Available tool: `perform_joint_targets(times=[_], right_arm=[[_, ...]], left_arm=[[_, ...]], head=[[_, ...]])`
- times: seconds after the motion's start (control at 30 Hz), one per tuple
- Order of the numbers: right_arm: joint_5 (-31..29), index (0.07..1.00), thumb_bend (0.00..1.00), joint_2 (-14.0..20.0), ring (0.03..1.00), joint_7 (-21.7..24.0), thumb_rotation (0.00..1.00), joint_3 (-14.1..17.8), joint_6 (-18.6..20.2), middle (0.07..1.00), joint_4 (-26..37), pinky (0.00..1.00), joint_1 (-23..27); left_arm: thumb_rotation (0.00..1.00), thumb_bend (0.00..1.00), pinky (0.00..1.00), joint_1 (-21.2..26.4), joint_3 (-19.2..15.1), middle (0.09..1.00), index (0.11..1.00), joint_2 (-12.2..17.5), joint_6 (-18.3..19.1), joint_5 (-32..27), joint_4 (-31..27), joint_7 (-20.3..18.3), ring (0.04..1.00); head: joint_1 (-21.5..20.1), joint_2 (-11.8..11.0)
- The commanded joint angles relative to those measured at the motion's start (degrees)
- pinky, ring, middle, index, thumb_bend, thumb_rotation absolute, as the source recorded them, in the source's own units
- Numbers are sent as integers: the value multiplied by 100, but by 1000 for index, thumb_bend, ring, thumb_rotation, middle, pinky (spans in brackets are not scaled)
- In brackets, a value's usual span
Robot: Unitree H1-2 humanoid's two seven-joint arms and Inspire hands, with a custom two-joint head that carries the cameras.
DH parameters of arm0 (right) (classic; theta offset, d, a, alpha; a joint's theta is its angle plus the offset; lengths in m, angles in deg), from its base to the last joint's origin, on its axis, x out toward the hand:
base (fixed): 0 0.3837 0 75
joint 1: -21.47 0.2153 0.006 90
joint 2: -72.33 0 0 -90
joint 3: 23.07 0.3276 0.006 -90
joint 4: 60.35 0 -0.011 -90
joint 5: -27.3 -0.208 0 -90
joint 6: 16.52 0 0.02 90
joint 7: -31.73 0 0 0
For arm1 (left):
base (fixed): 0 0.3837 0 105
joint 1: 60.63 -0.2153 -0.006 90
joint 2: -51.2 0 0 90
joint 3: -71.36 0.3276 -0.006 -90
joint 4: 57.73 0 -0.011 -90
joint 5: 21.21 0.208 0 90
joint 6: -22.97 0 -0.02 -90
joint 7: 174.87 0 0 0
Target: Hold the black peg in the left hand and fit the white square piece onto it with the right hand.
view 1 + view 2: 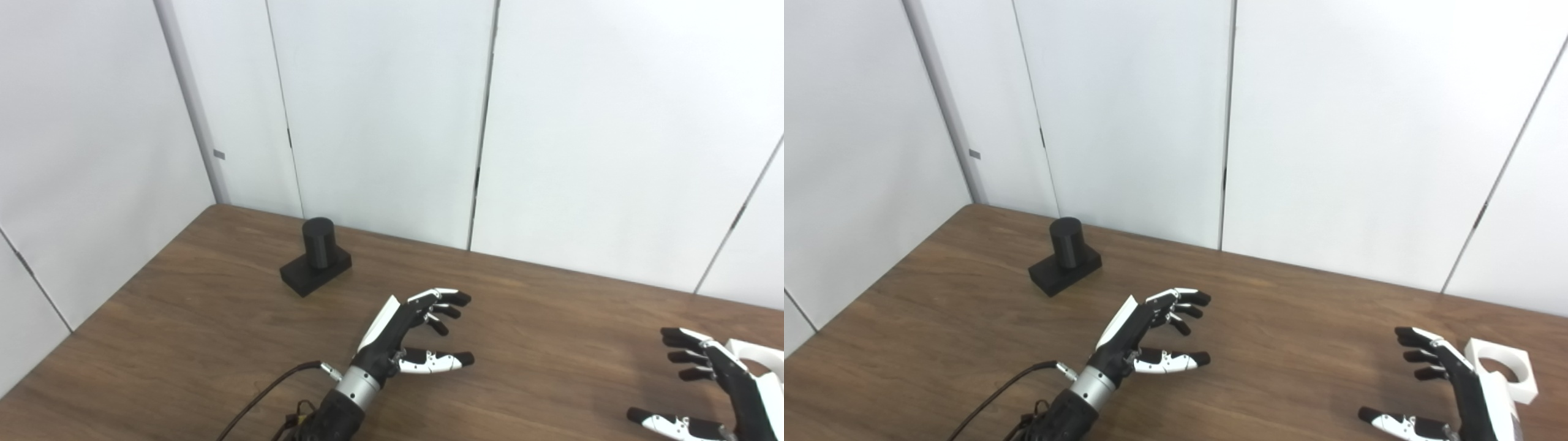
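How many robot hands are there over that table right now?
2. The left robot hand hovers open over the table's middle, nearer than the black peg. The right robot hand is open at the lower right, partly cut off, beside the white square piece.

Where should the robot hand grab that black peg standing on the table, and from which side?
Probably around the upright round post of the black peg, not its flat rectangular base. The post stands tall and clear above the base, so fingers and thumb can wrap it. The open left robot hand lies nearer the robot and to the peg's right, so coming in from that near-right side looks simplest.
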Motion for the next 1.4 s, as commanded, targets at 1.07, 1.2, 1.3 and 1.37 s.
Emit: perform_joint_targets(times=[1.07, 1.2, 1.3, 1.37], right_arm=[[-140, 720, 648, 72, 671, 148, 0, 73, 340, 730, 650, 545, 90], [-153, 722, 647, 71, 671, 155, 0, 75, 354, 730, 654, 541, 88], [-138, 721, 645, 64, 671, 177, 0, 69, 415, 731, 694, 545, 84], [-138, 722, 645, 65, 671, 196, 0, 73, 435, 730, 711, 547, 83]], left_arm=[[50, 874, 595, 433, -693, 740, 679, 926, 1165, 379, -1344, 185, 734], [40, 875, 631, 530, -817, 756, 694, 1067, 1197, 589, -1351, 341, 759], [72, 865, 684, 604, -888, 783, 704, 1216, 1308, 762, -1392, 388, 793], [90, 864, 730, 645, -950, 800, 713, 1295, 1431, 901, -1442, 448, 822]], head=[[93, 52], [93, 60], [100, 61], [112, 63]])
